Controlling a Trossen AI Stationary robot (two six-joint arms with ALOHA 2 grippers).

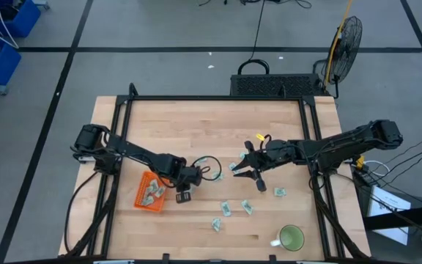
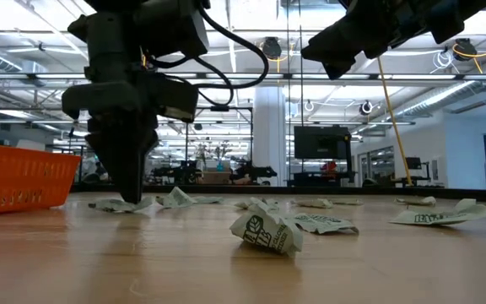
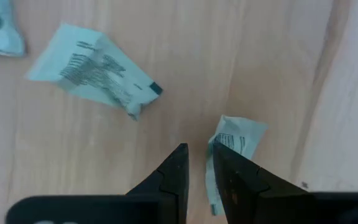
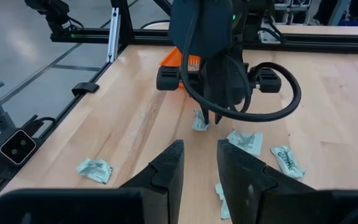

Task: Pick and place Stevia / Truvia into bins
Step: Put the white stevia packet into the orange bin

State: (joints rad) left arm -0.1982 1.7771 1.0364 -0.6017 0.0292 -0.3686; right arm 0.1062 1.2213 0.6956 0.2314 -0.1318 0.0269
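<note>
1. The left tool point(image 3: 197, 163), fingers a narrow slit apart, stands down on the bench point(image 1: 284, 117); a packet point(image 3: 234, 140) lies just beside one fingertip, outside the gap.
2. The orange tray point(image 1: 149, 192) sits nearby; the right tool point(image 1: 249, 170), slightly open and empty, hovers farther off.

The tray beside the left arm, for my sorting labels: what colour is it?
Bright orange; the tray shows best in the high view, with pale packets inside.

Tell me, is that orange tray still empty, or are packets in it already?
Not empty. From above, the orange tray holds a few pale packets. More packets still lie loose on the table.
</note>
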